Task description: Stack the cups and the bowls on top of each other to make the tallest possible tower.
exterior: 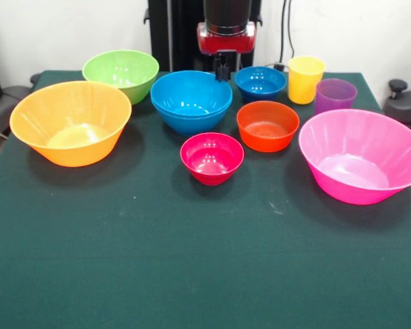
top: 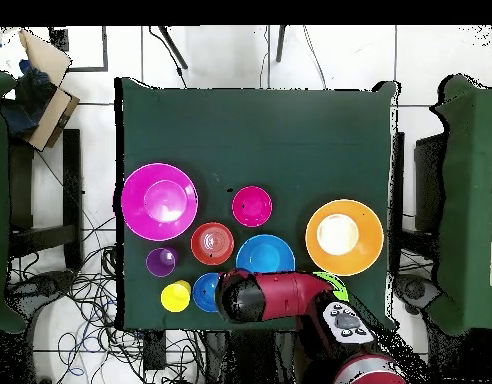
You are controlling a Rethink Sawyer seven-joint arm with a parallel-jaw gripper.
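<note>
All bowls and cups except two nested light blue bowls stand apart on the green table (exterior: 192,260). From left to right in the front view there are a large orange bowl (exterior: 70,122), a green bowl (exterior: 121,72), the two nested light blue bowls, a crimson bowl (exterior: 212,157), an orange-red bowl (exterior: 267,125), a small dark blue bowl (exterior: 260,82), a yellow cup (exterior: 305,79), a purple cup (exterior: 335,94) and a large pink bowl (exterior: 363,154). My gripper (exterior: 222,70) hangs empty at the far edge, just behind the light blue bowls' rims. In the overhead view the arm (top: 275,297) hides the gripper and most of the green bowl (top: 337,286).
The near half of the table (top: 260,130) holds nothing. Other green-covered tables stand at both sides of the table. A cardboard box (top: 45,75) sits by one corner. Cables (top: 90,300) lie on the floor by the robot's base.
</note>
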